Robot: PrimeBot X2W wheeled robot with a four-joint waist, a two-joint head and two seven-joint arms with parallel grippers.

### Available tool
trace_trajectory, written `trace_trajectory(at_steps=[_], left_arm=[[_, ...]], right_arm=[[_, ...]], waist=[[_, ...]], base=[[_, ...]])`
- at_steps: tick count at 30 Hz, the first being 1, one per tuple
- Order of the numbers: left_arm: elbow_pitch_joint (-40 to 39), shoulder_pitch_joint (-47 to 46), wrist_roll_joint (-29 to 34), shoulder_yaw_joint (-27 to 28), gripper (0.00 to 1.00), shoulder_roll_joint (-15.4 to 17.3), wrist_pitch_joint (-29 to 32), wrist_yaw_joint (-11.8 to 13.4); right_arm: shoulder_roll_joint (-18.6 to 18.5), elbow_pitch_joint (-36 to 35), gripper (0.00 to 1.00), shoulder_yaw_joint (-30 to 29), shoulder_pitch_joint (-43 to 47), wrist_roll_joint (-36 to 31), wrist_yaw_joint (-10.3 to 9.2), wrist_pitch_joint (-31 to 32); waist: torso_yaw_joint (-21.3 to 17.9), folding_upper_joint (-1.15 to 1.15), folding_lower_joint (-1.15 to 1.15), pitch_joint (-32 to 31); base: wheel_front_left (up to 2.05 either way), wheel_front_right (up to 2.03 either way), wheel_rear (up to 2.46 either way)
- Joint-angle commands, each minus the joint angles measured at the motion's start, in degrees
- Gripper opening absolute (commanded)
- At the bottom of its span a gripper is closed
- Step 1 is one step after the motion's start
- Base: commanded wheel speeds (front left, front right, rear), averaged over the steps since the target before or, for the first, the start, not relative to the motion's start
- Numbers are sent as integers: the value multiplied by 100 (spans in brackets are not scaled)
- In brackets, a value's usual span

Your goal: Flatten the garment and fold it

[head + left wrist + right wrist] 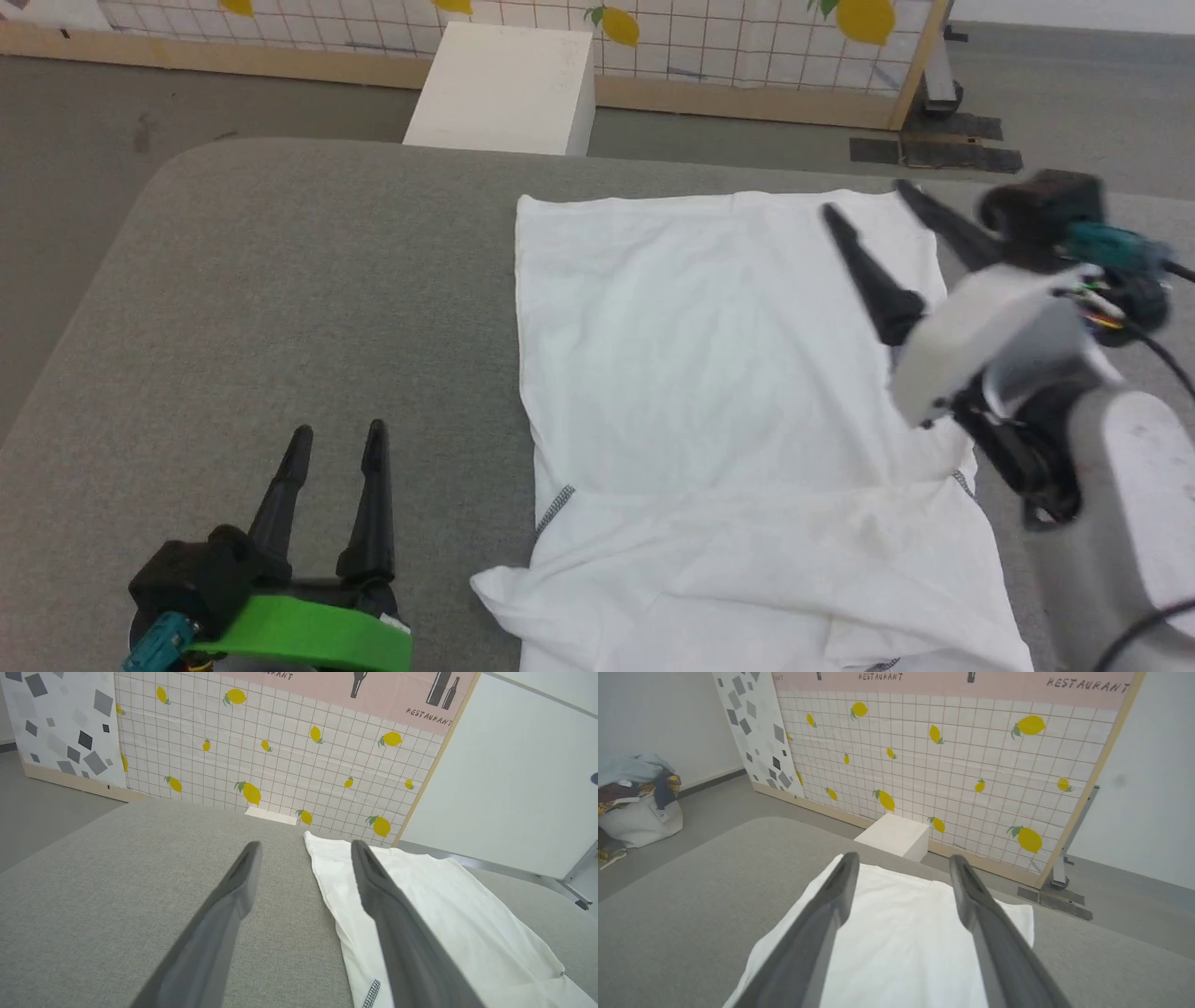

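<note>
a white box (504,89) stands on the floor beyond the garment (728,373), just past the far edge of the grey cloth-covered counter (280,280). behind the box, farther from the garment, rises a tiled panel printed with yellow lemons (948,765). a second panel with scattered grey squares (60,728) joins it on the garment's left side. a bag heaped with clothes (635,798) sits on the floor well off to the left of the garment. dark flat plates (934,149) lie on the floor beyond the garment's far right corner.

a pink band along the top of the lemon panel reads "restaurant" (1087,685), with black bottle shapes (357,683) beside the word.

the garment lies spread on the counter. its far part is smooth and its near part is creased, with grey zigzag stitching (555,509) showing at its left edge.

the left gripper (338,431) hangs over bare counter to the left of the garment's near part, fingers spread wide, empty and clear of the cloth. the right gripper (864,198) is over the garment's far right corner, fingers also spread wide and gripping nothing. their tips do not touch the cloth.
</note>
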Motion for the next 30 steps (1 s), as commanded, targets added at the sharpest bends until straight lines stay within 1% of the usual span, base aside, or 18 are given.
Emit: trace_trajectory(at_steps=[1,4,8,12,14,16,18,22,25,27,30], left_arm=[[-41,43,54,-8,100,36,-3,12],[-81,82,70,18,100,41,-37,45],[-108,182,122,-4,100,17,-140,34],[-3,266,221,-23,100,-6,-182,120],[-15,239,224,28,100,-49,-211,174],[-42,118,260,26,100,-16,-210,143],[-72,-133,310,19,100,95,-117,65],[-163,-1054,401,71,100,458,307,-172],[-174,-2068,449,133,100,856,886,-424],[-81,-2778,395,174,100,1054,1284,-593],[246,-3788,215,234,100,1219,1707,-856]], right_arm=[[19,-252,100,-279,344,-234,-8,-99],[100,-915,100,-871,958,-760,-8,-345],[344,-1452,100,-1407,1702,-1156,-8,-778],[556,-1710,100,-1790,2403,-1371,-8,-1168],[593,-1778,100,-1858,2637,-1375,-8,-1289],[601,-1787,100,-1870,2774,-1248,-8,-1368],[603,-1775,100,-1825,2801,-1164,-8,-1427],[604,-1880,100,-1746,2670,-1192,-8,-1455],[605,-2023,100,-1701,2534,-1197,-8,-1433],[605,-2107,100,-1651,2452,-1195,-8,-1429],[605,-2204,100,-1567,2353,-1192,-8,-1423]], waist=[[-89,0,0,-8],[-204,0,0,26],[-297,0,0,55],[-336,0,0,83],[-374,0,0,129],[-392,0,0,189],[-404,0,0,265],[-398,0,0,489],[-412,0,0,766],[-439,0,0,969],[-497,0,0,1281]], base=[[0,0,0],[0,0,0],[0,0,0],[0,0,0],[0,0,0],[0,0,0],[0,0,0],[0,0,0],[0,0,0],[0,0,0],[0,0,0]])
